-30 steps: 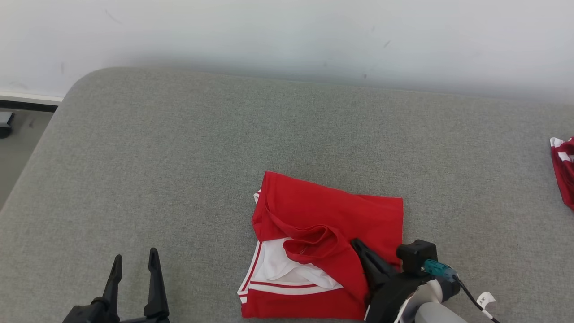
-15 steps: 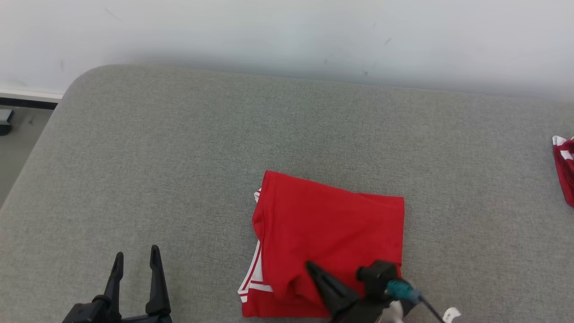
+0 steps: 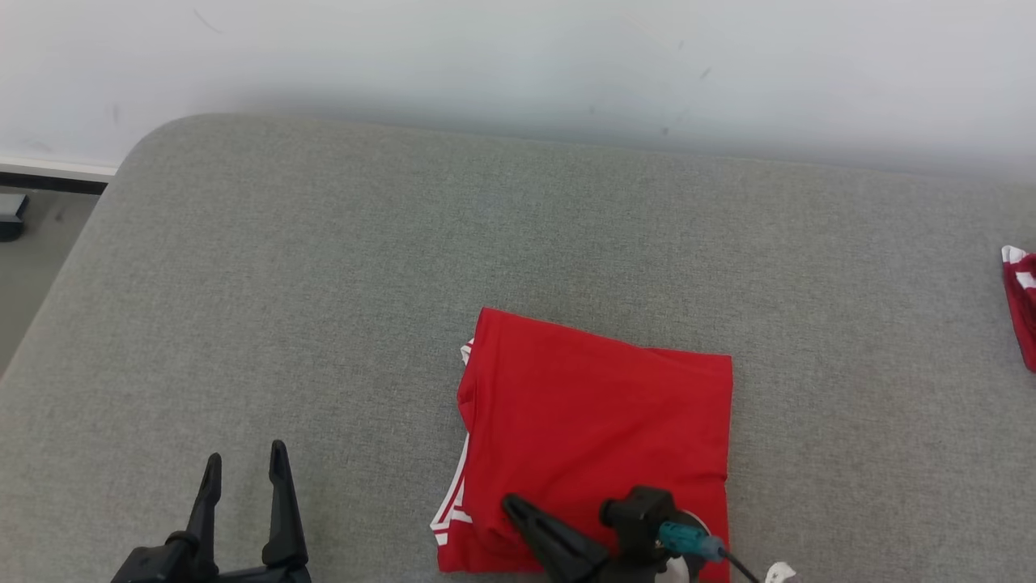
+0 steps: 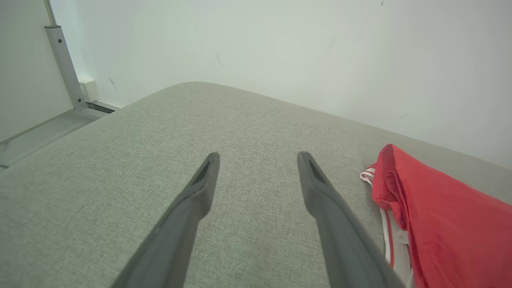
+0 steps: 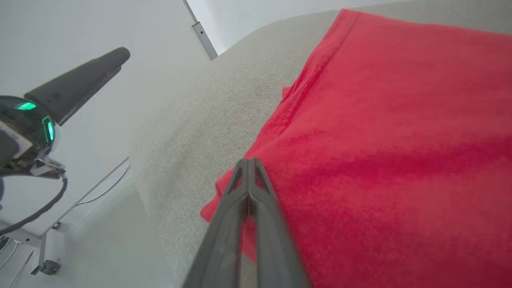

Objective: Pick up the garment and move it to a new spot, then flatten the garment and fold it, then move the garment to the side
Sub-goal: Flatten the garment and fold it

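Observation:
The garment (image 3: 599,421) is a red top with white trim, folded into a rough square on the grey padded surface (image 3: 324,283). It also shows in the left wrist view (image 4: 440,216) and the right wrist view (image 5: 380,120). My right gripper (image 3: 510,504) is shut and lies low over the garment's near left corner, fingers pointing left. In its own view the closed tips (image 5: 248,161) rest at the red cloth's edge, with cloth pinched between them. My left gripper (image 3: 244,455) stands open at the lower left, well apart from the garment, with nothing between its fingers (image 4: 200,188).
Another red and white cloth (image 3: 1021,308) lies at the surface's far right edge. A white wall runs behind the surface. The surface's rounded left corner drops to the floor (image 3: 32,243), where a metal post (image 4: 60,60) stands.
My right gripper swept left and toward the near edge across the garment. The bunched red fold and exposed white panel are now covered by a smooth red layer. The left gripper stayed put.

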